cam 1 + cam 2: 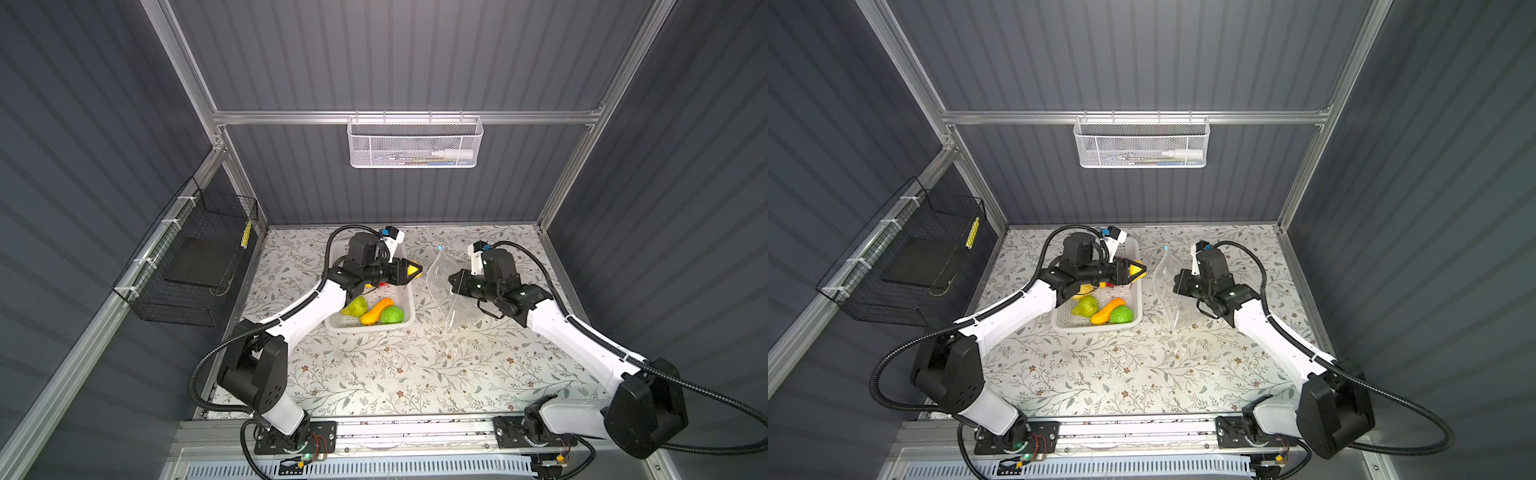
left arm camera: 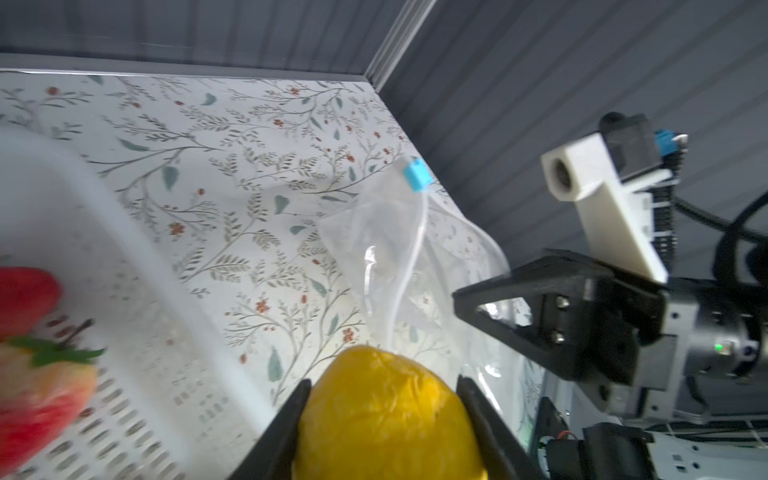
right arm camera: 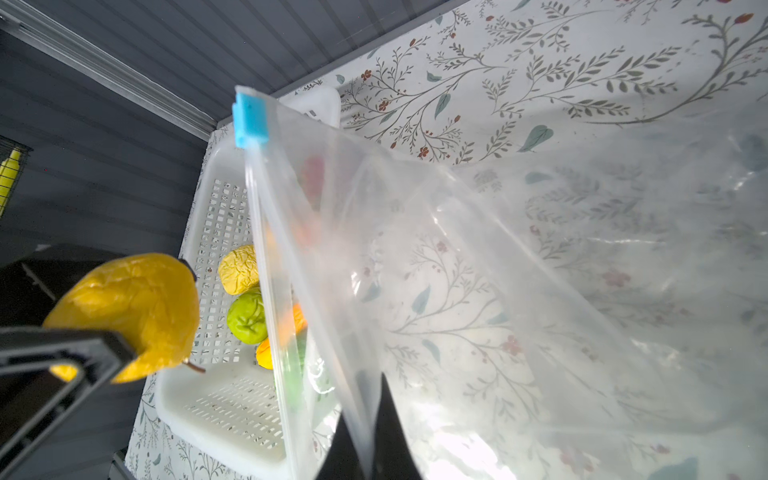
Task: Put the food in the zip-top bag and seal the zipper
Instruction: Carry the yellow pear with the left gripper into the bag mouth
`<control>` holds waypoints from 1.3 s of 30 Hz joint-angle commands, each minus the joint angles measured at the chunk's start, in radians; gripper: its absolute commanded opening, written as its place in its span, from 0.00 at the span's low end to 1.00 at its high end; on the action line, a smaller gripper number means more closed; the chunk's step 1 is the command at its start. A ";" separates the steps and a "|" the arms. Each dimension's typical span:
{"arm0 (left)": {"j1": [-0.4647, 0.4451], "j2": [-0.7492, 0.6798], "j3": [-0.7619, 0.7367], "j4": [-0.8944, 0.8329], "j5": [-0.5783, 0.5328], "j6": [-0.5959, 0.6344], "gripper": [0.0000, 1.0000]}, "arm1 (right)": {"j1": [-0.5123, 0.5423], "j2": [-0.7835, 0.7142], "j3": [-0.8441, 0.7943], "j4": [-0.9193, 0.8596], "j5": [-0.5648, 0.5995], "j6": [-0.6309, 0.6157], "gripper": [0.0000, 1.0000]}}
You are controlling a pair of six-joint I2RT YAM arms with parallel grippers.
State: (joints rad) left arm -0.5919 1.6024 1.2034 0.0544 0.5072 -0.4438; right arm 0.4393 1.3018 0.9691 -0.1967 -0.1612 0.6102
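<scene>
— Where was everything?
— The left tool [image 1: 417, 272] gripped a wrinkled, glossy lemon [image 2: 386, 415] over the perforated white basket's [image 1: 370, 328] rim. The right tool [image 3: 370, 399] pinched the zip-top bag's [image 3: 498, 291] mouth above the table's [image 1: 415, 374] middle.
— Advice?
— I'd hold the limp, clear film wide and enter past the stiff zipper [image 3: 266, 257], avoiding the blue slider [image 3: 249, 118].

Holds a yellow lemon [image 1: 412, 270] between the half-spread jaws of the left gripper [image 1: 415, 271], with the left arm [image 1: 307, 307] stretched from the near rail, elbow bent, wrist level and pointing toward the middle. Pinches the zip-top bag [image 1: 440, 282] at its edge in the fully closed right gripper [image 1: 451, 279], right arm [image 1: 552, 324] bent likewise. Faces the 2 grippers tip to tip, near but apart.
</scene>
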 commanded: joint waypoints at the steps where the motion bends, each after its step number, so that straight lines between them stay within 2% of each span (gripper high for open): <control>1: -0.034 0.013 -0.024 0.215 0.020 -0.192 0.43 | -0.002 0.013 -0.016 0.030 -0.027 0.030 0.01; 8: -0.075 0.052 -0.098 0.463 -0.071 -0.397 0.42 | -0.002 -0.013 -0.050 0.071 -0.027 0.079 0.00; 16: -0.104 0.077 -0.112 0.509 -0.117 -0.466 0.43 | -0.002 -0.043 -0.094 0.144 -0.047 0.137 0.00; 28: -0.152 0.103 -0.137 0.469 -0.170 -0.483 0.43 | -0.002 -0.087 -0.108 0.178 -0.061 0.172 0.00; 33: -0.158 0.100 -0.135 0.368 -0.266 -0.446 0.43 | -0.002 -0.105 -0.113 0.178 -0.058 0.175 0.00; 39: -0.161 0.124 -0.105 0.256 -0.306 -0.418 0.44 | -0.001 -0.100 -0.112 0.185 -0.080 0.180 0.00</control>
State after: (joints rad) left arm -0.7460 1.7004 1.0721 0.3927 0.2375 -0.8963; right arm 0.4389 1.2068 0.8639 -0.0372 -0.2199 0.7822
